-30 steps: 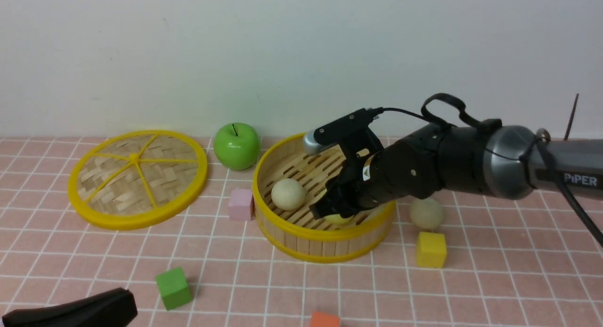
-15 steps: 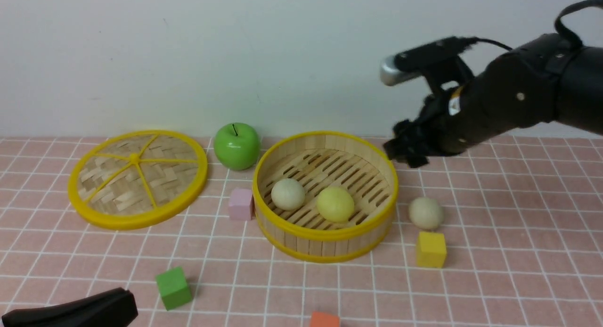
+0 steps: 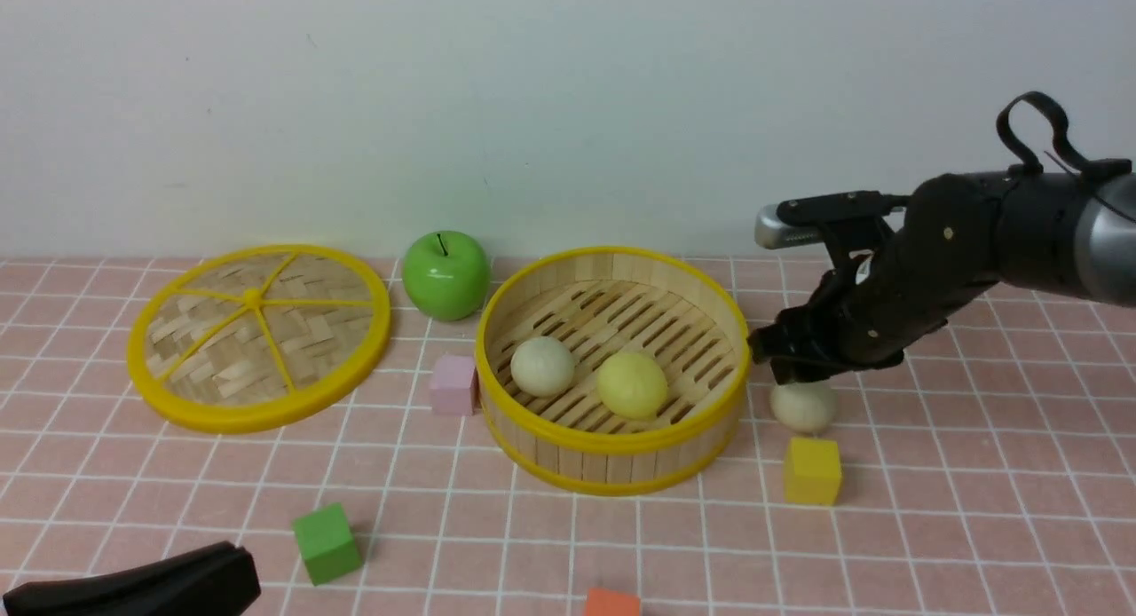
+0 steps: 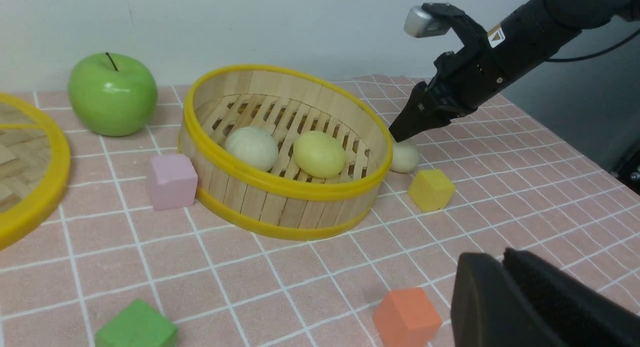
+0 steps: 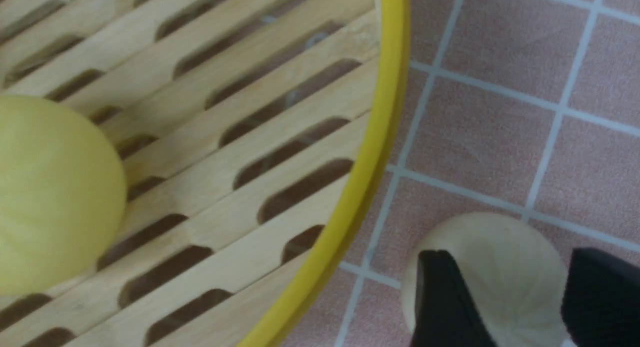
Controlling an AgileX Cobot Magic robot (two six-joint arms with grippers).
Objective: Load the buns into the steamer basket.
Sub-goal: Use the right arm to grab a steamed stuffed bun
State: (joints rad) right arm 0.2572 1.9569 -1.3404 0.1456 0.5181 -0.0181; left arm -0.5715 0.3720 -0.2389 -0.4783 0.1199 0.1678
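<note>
Withdrawn from the steamer basket (image 3: 612,463), our right gripper (image 3: 783,372) straddles the outside bun (image 3: 804,408), jaws open; an off-centre pinch could roll it away.

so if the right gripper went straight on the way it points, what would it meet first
Most likely the cream-white bun beside the steamer basket; the right gripper's open fingers sit either side of it.

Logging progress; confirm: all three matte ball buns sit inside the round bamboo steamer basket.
Only two do, per the front view: a cream-white bun and a pale yellow bun; the other cream-white bun lies outside the round bamboo steamer basket.
</note>
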